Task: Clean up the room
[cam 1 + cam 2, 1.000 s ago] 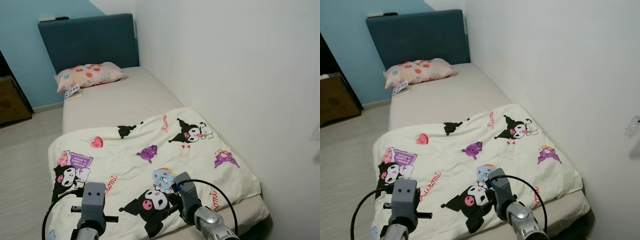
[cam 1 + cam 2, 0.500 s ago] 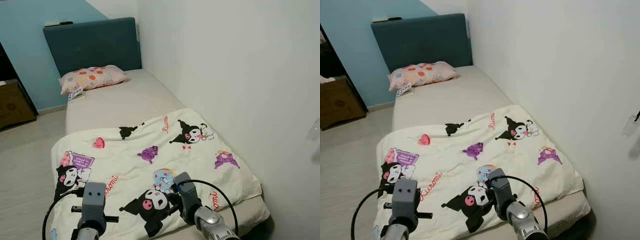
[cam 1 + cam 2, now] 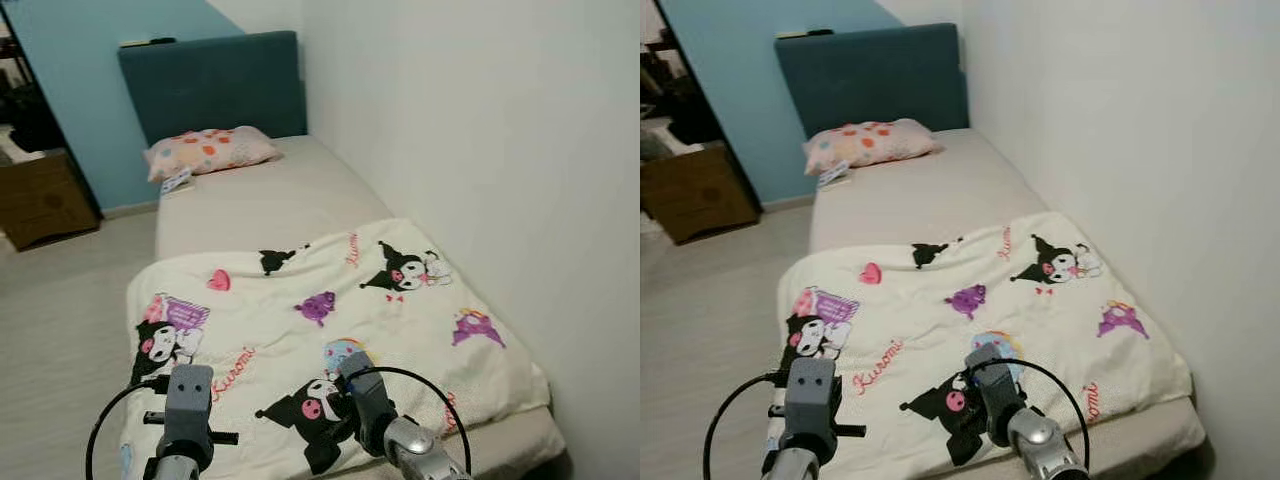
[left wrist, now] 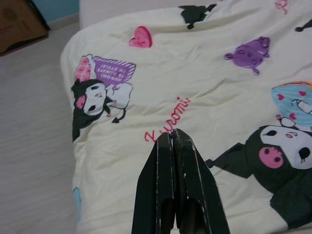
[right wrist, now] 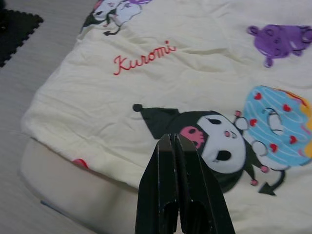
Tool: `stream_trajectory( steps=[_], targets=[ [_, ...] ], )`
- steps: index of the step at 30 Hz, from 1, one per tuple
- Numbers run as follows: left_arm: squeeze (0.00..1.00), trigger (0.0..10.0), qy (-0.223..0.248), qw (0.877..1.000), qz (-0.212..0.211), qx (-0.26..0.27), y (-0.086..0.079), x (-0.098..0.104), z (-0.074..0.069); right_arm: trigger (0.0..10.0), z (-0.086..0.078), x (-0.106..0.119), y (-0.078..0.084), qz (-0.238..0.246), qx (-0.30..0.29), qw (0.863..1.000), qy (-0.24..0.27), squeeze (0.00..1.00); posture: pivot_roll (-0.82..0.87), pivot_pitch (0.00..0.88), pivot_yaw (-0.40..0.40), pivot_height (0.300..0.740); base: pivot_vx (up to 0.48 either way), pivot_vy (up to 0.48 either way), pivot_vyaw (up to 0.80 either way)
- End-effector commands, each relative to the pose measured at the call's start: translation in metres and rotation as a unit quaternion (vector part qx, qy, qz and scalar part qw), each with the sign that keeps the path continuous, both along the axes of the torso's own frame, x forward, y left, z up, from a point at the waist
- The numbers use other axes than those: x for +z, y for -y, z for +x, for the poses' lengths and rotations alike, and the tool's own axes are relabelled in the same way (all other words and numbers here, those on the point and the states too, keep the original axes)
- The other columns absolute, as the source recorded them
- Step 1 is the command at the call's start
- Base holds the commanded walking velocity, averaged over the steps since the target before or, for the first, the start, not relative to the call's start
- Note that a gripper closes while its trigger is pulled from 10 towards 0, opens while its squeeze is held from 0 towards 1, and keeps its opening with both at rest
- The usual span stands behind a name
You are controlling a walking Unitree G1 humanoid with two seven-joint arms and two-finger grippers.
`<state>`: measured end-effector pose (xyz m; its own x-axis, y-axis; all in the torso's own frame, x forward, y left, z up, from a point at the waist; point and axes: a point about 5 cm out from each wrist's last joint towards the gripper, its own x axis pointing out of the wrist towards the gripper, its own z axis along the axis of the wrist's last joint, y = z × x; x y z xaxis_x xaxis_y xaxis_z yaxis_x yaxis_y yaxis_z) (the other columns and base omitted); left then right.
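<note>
Two hands low at foot of bed, both pressed closed, holding nothing. Left hand [image 4: 173, 134] over cream cartoon-print blanket [image 3: 330, 330] near red script lettering. Right hand [image 5: 174, 139] over same soft, lightly creased cloth by black-hooded character. Blanket spread flat across lower half of beige mattress [image 3: 260, 200], corner drooping off near edge. Plump polka-dot pillow [image 3: 210, 150] rests against padded teal headboard [image 3: 215, 85]. Brown cardboard box [image 3: 40, 200] on pale plank floor [image 3: 60, 320], well apart.

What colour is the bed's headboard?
Dark teal; the padded fabric headboard shows best in the left eye view.
</note>
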<state>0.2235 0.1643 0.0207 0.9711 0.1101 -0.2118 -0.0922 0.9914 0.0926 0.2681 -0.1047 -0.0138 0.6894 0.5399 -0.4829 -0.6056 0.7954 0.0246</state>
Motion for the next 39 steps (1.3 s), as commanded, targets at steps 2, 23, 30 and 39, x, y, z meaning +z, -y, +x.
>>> stream_trajectory(
  steps=[2,23,30,39],
  targets=[
    [0.0,10.0,-0.008,1.0,0.005,-0.004,-0.0008,-0.0037,-0.0022,10.0,-0.0013,0.0016,-0.0037,0.013,0.01,1.0,0.008,0.0,-0.07,0.0,0.013,0.74,0.0,0.0,0.8],
    [0.0,10.0,-0.006,0.999,0.012,-0.03,0.0072,-0.0025,-0.0021,10.0,-0.001,0.0008,0.0008,0.025,-0.017,1.0,0.003,0.0,-0.08,0.0,0.016,0.74,0.0,-0.175,0.27],
    [0.0,10.0,-0.013,1.0,-0.001,-0.012,0.0045,-0.0051,-0.0029,10.0,-0.0014,-0.0005,0.002,0.015,-0.015,1.0,0.0,0.0,-0.07,0.0,0.014,0.74,0.0,-0.274,0.0],
    [0.0,10.0,-0.013,1.0,-0.006,-0.006,0.0024,-0.0057,-0.005,10.0,-0.0016,-0.0002,0.0006,0.004,-0.001,1.0,0.005,0.0,-0.07,0.0,0.009,0.74,0.0,0.0,0.0]
  ],
)
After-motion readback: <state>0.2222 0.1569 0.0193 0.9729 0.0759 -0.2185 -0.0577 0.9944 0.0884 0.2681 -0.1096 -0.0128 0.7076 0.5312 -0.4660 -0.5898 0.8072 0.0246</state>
